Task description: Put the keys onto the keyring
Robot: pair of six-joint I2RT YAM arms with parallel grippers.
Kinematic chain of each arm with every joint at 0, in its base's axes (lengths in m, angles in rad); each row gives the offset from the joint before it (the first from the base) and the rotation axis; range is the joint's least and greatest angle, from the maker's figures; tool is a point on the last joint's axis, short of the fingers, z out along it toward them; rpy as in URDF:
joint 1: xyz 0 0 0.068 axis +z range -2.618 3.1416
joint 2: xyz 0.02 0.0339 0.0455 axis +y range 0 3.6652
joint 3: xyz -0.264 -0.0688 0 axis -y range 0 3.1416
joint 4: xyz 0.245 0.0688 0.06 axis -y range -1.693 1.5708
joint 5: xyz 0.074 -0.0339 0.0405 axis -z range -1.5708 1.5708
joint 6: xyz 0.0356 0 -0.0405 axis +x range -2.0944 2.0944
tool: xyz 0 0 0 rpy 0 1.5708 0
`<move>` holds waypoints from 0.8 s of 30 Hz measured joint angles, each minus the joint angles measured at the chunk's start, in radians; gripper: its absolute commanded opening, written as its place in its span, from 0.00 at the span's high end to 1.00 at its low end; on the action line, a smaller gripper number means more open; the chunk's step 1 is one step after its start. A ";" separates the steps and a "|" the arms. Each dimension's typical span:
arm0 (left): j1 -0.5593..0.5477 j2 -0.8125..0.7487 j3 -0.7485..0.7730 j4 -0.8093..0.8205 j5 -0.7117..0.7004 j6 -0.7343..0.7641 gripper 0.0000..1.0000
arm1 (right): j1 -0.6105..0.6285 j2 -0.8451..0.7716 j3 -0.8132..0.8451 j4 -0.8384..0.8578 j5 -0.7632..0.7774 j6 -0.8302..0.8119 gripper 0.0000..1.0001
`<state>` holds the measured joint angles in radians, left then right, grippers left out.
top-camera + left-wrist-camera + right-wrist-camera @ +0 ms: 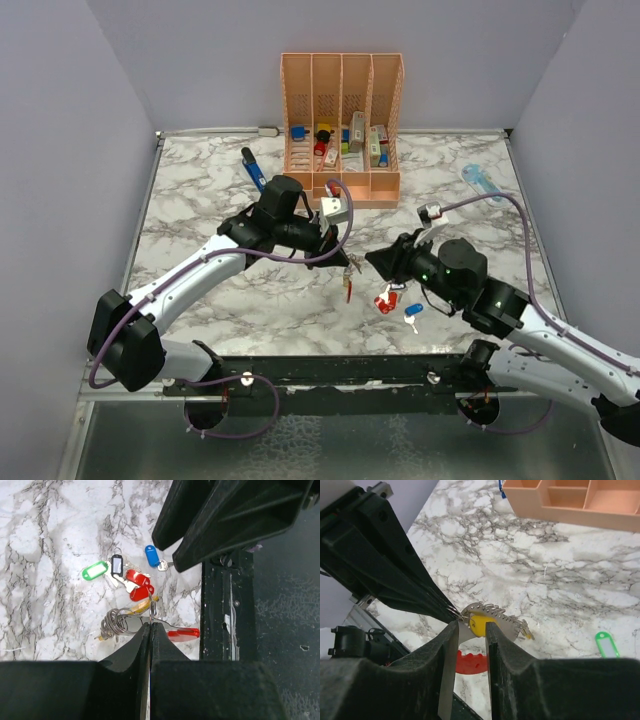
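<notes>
The left gripper (150, 626) is clenched on the thin silvery metal keyring (151, 609), holding it above the white marble table (50, 555), with the red strap loop (184, 634) dangling beside its fingers. The right gripper (471, 624) meets it almost tip to tip, jaws parted. A coil of silvery wire with a yellow piece hangs below the left gripper's fingers, close by the ring. On the table below lie loose keys — a green-tagged key (95, 571), two red-tagged keys (137, 578) and a blue-tagged key (152, 556) — clustered near one another.

Overhead, two wrist close-ups; common keys (386, 303)
</notes>
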<state>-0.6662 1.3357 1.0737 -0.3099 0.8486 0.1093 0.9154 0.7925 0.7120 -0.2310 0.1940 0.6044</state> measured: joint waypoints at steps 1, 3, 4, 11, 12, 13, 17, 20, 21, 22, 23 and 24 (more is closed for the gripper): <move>0.000 0.001 0.004 -0.008 0.013 0.015 1.00 | 0.000 -0.024 0.000 0.000 0.000 -0.031 0.72; 0.000 0.004 0.011 -0.015 0.032 0.030 1.00 | 0.000 -0.043 0.000 0.000 -0.002 -0.066 0.72; 0.000 0.006 0.015 -0.015 0.045 0.040 1.00 | 0.000 -0.050 0.000 0.002 -0.011 -0.102 0.73; 0.000 0.018 0.016 -0.030 0.132 0.101 1.00 | 0.000 -0.010 0.007 0.022 -0.150 -0.291 0.79; 0.000 0.019 0.016 -0.035 0.138 0.110 1.00 | 0.000 -0.002 0.007 0.026 -0.170 -0.307 0.80; 0.000 0.019 0.016 -0.040 0.147 0.119 1.00 | 0.000 0.007 0.007 0.031 -0.198 -0.331 0.80; 0.000 0.021 0.017 -0.067 0.182 0.159 1.00 | 0.000 0.016 0.007 0.054 -0.272 -0.385 0.80; 0.000 0.024 0.017 -0.083 0.200 0.186 1.00 | 0.000 0.019 0.022 0.053 -0.315 -0.414 0.80; 0.000 0.025 0.017 -0.087 0.203 0.193 1.00 | 0.000 0.020 0.029 0.053 -0.330 -0.423 0.80; 0.000 0.025 0.017 -0.089 0.205 0.199 1.00 | 0.000 0.021 0.034 0.053 -0.348 -0.431 0.80; 0.000 0.025 0.017 -0.092 0.208 0.203 1.00 | 0.000 0.023 0.041 0.054 -0.350 -0.433 0.80; 0.000 0.025 0.017 -0.094 0.210 0.206 1.00 | 0.000 0.026 0.048 0.053 -0.364 -0.439 0.80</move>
<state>-0.6662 1.3605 1.0908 -0.4038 1.0588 0.3149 0.9154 0.8188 0.7605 -0.1776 -0.1703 0.1654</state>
